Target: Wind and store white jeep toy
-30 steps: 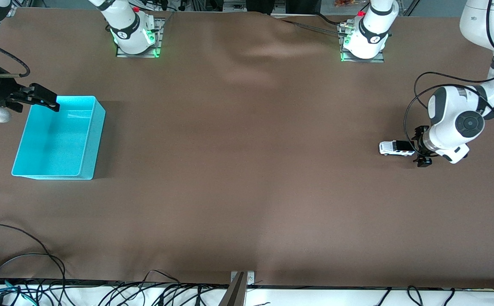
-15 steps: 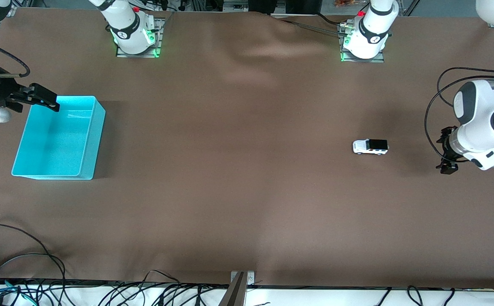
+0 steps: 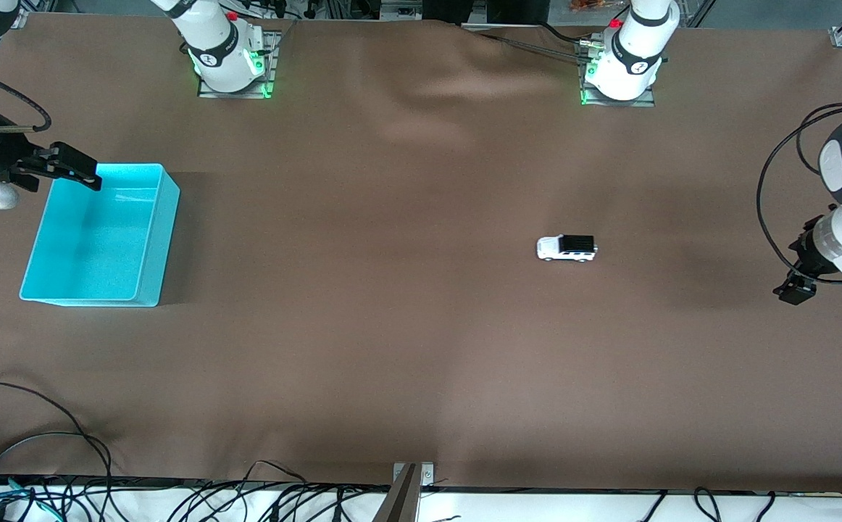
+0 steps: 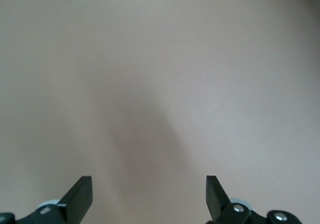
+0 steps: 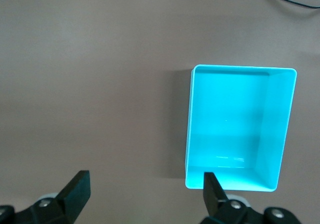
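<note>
The white jeep toy (image 3: 567,248), with its black roof, stands alone on the brown cloth, between the table's middle and the left arm's end. My left gripper (image 3: 798,272) hangs open and empty over the cloth at the left arm's end, well apart from the jeep. Its wrist view shows only bare cloth between the left gripper's (image 4: 149,184) spread fingers. My right gripper (image 3: 82,171) waits open over the corner of the cyan bin (image 3: 164,239) at the right arm's end. The right wrist view shows the right gripper (image 5: 145,180) empty and the bin (image 5: 240,68) with nothing in it.
Two other arm bases (image 3: 231,58) (image 3: 620,61) stand along the table edge farthest from the front camera. Loose black cables (image 3: 44,464) trail along the edge nearest that camera. A metal bracket (image 3: 412,475) sits at the middle of that edge.
The jeep was at the left gripper's fingers; it has since rolled across the cloth toward the right arm's end. The left arm drew away toward its own end. The right arm stayed still.
</note>
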Action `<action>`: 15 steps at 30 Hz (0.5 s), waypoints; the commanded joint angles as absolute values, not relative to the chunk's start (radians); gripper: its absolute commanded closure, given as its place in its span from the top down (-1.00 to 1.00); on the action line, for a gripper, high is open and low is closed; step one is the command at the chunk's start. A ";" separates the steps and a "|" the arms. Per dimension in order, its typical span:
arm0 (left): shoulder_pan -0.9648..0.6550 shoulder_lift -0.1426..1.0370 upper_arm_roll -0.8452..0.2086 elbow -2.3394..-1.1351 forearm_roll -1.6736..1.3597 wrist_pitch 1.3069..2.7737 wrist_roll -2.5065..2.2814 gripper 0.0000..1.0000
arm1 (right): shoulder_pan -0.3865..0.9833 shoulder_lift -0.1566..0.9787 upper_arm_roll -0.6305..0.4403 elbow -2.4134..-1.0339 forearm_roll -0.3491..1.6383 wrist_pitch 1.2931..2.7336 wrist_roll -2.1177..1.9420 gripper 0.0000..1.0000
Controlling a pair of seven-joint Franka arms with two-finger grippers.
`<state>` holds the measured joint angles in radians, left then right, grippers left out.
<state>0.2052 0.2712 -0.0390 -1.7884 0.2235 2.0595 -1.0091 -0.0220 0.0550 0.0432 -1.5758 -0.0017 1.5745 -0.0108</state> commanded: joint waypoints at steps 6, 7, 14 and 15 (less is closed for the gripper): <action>0.212 0.265 -0.038 -1.666 0.160 1.962 -0.663 1.00 | -0.023 0.061 0.040 -1.551 0.015 1.555 -0.023 1.00; 0.212 0.265 -0.038 -1.654 0.155 1.951 -0.629 1.00 | -0.023 0.061 0.040 -1.551 0.015 1.555 -0.023 1.00; 0.210 0.268 -0.037 -1.548 0.120 1.836 -0.349 1.00 | -0.023 0.061 0.040 -1.551 0.015 1.555 -0.023 1.00; 0.209 0.270 -0.037 -1.537 0.120 1.823 -0.319 1.00 | -0.023 0.061 0.040 -1.551 0.015 1.555 -0.023 1.00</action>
<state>0.2090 0.2693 -0.0383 -1.6178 0.1473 1.9141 -0.5056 -0.0221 0.0550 0.0431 -1.5758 -0.0017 1.5745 -0.0109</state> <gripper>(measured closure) 0.000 0.000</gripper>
